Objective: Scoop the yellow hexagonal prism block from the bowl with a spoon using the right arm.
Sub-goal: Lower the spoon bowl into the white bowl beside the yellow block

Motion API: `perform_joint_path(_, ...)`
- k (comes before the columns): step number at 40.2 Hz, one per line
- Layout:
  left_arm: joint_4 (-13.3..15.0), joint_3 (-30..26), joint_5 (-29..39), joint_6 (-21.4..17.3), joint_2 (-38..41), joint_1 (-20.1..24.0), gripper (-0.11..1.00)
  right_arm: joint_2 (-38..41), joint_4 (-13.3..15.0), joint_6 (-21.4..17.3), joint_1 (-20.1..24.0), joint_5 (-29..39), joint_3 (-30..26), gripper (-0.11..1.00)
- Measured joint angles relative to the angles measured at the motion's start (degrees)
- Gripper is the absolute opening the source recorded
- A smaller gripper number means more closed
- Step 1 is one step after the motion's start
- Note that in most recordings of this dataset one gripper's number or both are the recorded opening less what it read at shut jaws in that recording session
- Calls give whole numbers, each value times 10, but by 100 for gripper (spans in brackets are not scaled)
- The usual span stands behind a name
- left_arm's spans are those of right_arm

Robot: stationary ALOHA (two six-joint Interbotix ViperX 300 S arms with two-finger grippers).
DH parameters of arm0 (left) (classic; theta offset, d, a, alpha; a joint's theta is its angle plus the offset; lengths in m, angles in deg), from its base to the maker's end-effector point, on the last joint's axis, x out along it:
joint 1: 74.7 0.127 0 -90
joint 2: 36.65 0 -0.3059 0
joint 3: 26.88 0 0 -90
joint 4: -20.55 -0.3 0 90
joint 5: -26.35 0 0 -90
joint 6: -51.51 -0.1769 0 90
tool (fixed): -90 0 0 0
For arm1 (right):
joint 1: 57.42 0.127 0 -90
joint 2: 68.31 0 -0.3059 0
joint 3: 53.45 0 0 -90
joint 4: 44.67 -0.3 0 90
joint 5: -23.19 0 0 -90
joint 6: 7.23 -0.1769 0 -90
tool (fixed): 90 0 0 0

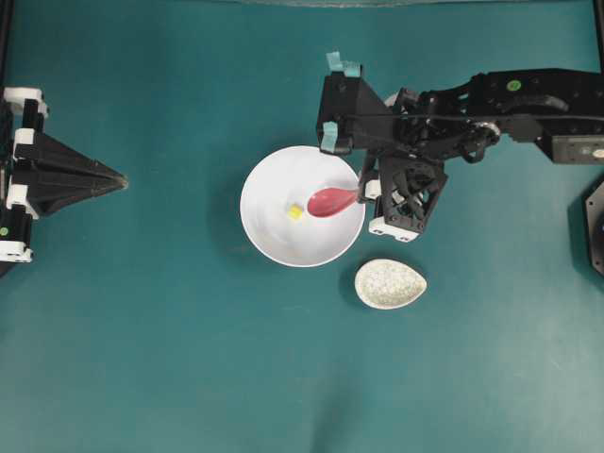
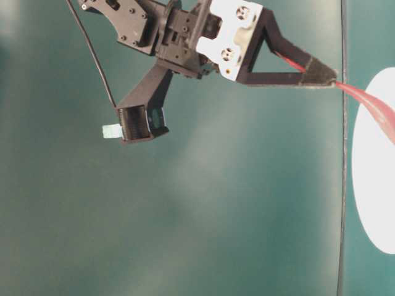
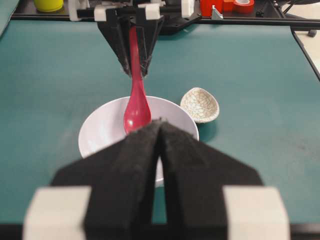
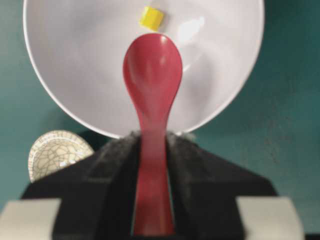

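Note:
The white bowl (image 1: 274, 241) sits mid-table with the tiny yellow hexagonal prism block (image 1: 294, 212) lying inside it. My right gripper (image 1: 361, 194) is at the bowl's right rim, shut on the handle of the pink-red spoon (image 1: 330, 201). The spoon's scoop reaches over the bowl and is empty. In the right wrist view the block (image 4: 151, 18) lies just beyond the tip of the spoon (image 4: 152, 70), and the handle runs between the jaws of the right gripper (image 4: 152, 137). My left gripper (image 1: 123, 179) rests far to the left, shut with nothing in it.
A small speckled teardrop spoon rest (image 1: 390, 283) lies just right of and below the bowl, close under the right wrist. Yellow and red items stand beyond the table's far edge (image 3: 220, 6) in the left wrist view.

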Motion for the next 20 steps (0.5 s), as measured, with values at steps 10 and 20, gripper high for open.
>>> perform_joint_path(10, 0, -1, 0, 0, 1, 0, 0, 25, -1, 0, 6, -11, 0, 24)
perform_joint_path(20, 0, -1, 0, 0, 1, 0, 0, 39, -1, 2, 11, -29, 0, 24)
